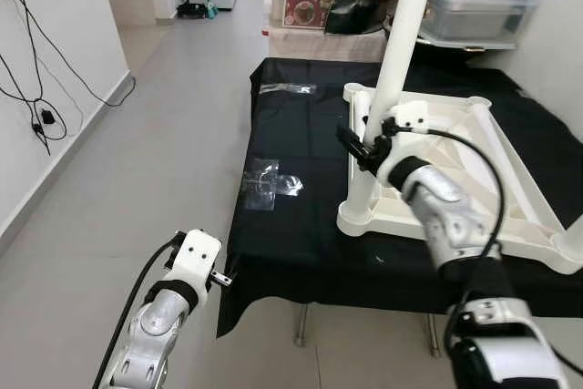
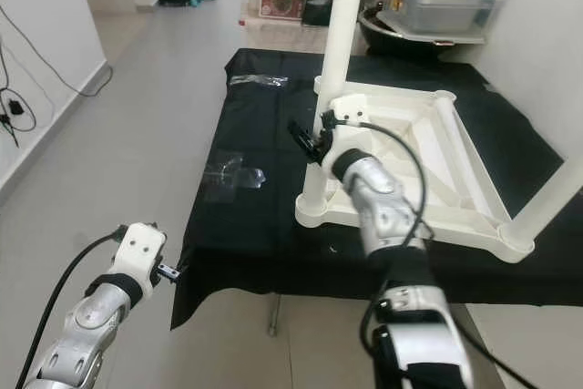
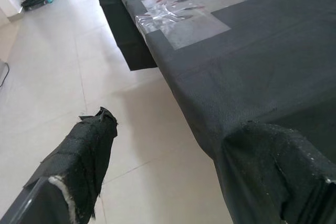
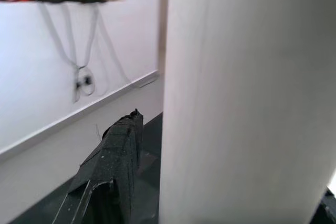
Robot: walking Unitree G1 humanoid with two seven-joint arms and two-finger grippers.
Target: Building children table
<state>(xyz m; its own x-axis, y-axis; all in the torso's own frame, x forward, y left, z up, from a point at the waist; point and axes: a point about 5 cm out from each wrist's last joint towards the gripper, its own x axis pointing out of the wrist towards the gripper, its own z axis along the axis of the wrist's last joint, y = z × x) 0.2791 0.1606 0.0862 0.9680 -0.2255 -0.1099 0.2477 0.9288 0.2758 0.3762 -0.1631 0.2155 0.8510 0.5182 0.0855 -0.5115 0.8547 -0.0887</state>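
Where the black cloth (image 1: pixel 301 225) covers the work table, an upturned white children's table top (image 1: pixel 455 170) is laid with its ribbed underside up, toward the cloth's right half. One white table leg (image 1: pixel 393 70) is seen standing upright but leaning slightly in the corner socket (image 1: pixel 363 216) nearest the cloth's front left corner. The right gripper (image 1: pixel 357 148) is held against this leg partway up; in the right wrist view one black finger (image 4: pixel 113 166) lies just beside the white shaft (image 4: pixel 247 98), and the leg seems to be clasped between the two fingers, though the second finger is hidden behind it. A second white leg (image 2: pixel 557 190) is seen at the top's near right corner.

Off the cloth's front left corner, the left gripper (image 1: pixel 221 277) is held at about table height, with nothing in it; its two padded fingers (image 3: pixel 86 150) are spread apart in the left wrist view. Two patches of clear tape (image 1: pixel 271 181) are stuck to the cloth, left of the table top. Storage boxes (image 1: pixel 474 6) are stacked beyond the cloth's far edge.
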